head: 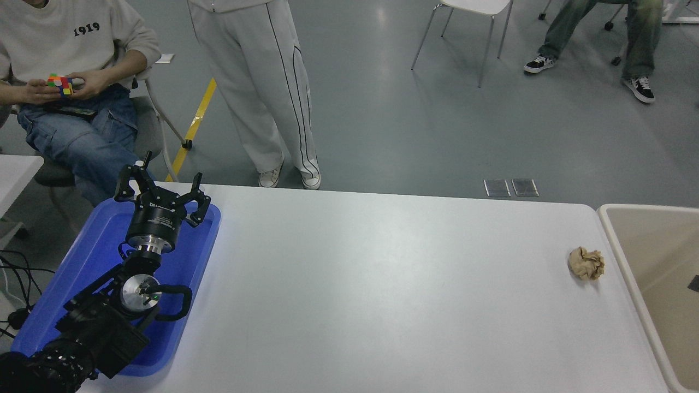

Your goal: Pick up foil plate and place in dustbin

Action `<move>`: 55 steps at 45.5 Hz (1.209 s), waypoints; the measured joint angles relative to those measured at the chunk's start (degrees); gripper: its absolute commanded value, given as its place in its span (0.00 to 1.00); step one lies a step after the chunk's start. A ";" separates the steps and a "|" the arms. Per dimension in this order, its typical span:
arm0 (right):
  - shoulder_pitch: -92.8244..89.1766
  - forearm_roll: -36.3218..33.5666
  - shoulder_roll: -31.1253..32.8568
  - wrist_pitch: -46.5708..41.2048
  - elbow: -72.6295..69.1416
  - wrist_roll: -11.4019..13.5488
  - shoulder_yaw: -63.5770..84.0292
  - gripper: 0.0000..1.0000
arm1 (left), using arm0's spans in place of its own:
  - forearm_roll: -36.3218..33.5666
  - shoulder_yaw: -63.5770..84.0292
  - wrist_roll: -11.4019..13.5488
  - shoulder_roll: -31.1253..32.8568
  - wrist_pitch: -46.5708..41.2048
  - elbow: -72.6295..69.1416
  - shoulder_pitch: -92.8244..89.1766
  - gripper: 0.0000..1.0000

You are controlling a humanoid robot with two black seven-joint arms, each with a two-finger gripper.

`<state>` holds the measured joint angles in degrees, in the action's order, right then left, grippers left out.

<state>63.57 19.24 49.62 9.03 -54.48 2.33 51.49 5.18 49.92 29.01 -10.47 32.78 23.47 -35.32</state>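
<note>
The foil plate is out of view. The dustbin (611,229), a beige bin with a thick rim, stands against the table's right end, and only its left part shows. A small dark shape (694,283) pokes in at the picture's right edge over the bin's inside; it is the tip of my right gripper. My left gripper (161,191) is parked at the lower left above a blue tray (93,256), open, with nothing between its fingers. The rest of my right arm and its gripper does not show.
A crumpled tan paper ball (586,263) lies on the white table (382,284) near the dustbin. At the far side a person in white trousers (273,98) stands by the table's edge. A seated person at the upper left holds a colour cube (60,83).
</note>
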 measured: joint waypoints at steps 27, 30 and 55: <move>26.78 -0.12 -4.34 -27.50 -8.89 -0.04 20.76 1.00 | 0.00 -0.02 0.00 0.01 -0.01 0.00 -0.02 1.00; 30.20 -0.12 -5.81 -32.10 -9.03 -0.06 23.11 1.00 | 0.00 -0.02 0.00 0.00 -0.01 0.00 -0.02 1.00; 52.57 0.28 -19.45 -52.34 -11.83 0.03 28.89 1.00 | 0.00 -0.03 0.00 -0.07 -0.06 0.00 0.07 1.00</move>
<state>116.14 19.52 30.16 -43.31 -66.31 2.37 80.38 5.18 49.90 29.00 -10.55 32.72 23.47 -35.25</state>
